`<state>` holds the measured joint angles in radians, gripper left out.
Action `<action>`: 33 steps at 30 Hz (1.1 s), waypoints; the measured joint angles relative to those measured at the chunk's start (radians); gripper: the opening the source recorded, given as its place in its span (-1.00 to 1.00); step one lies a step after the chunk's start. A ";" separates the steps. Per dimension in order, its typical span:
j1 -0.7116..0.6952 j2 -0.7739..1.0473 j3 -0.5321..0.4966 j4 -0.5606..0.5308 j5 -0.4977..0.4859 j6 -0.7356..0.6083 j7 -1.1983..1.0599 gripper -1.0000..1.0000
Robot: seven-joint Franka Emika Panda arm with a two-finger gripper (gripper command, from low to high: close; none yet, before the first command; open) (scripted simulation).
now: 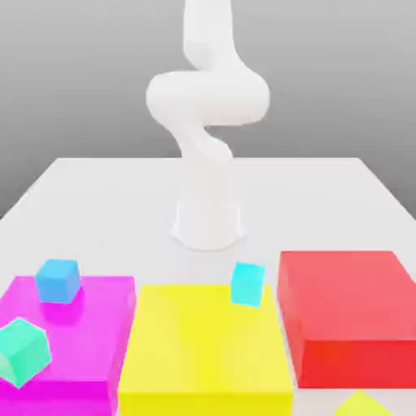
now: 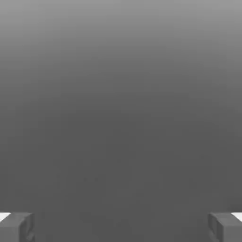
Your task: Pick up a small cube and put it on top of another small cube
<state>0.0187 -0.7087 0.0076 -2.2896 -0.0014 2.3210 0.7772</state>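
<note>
Lime cube (image 1: 362, 405): at the near edge, toward the exterior view's right, nearer than the red block (image 1: 349, 296). Partly cut off by the frame; a corner points far, so it sits turned relative to the block. Yellow block (image 1: 205, 349) lies to its left, on the far side.

Other small cubes: cyan (image 1: 248, 283) by the yellow block's far edge; blue (image 1: 58, 281) by the magenta block's (image 1: 69, 329) far left corner; green (image 1: 23, 352) near left, over the magenta block in the view. Contact under these three cannot be told. Which one is to be the base is not settled by the task wording.

Arm (image 1: 209, 97) stands at the far side, well apart from the cubes. Gripper (image 2: 121, 228): fingers wide apart, nothing between them; hand view looks toward plain grey, not toward the cubes.

Step in hand, judged: the approach; task at its start. Suggested method: turn the hand downward, travel high over the blocks, stop above the lime cube. Rotate the wrist to match its faces, since a grip across corners would likely twist it. Descend straight, centred, keeping the outer finger surfaces clear of the red block. Close gently at mid-height, then lift vertically before any sideways travel. Main risk: nudging the cube on descent.
</note>
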 joint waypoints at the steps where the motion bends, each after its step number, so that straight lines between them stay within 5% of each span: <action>1: 0.008 0.039 0.003 0.005 0.000 0.009 -0.010 0.00; 33: 0.221 1.205 0.111 0.145 -0.116 0.317 -0.212 0.00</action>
<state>0.2398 0.4967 0.1183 -2.1442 -0.1170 2.6379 0.5653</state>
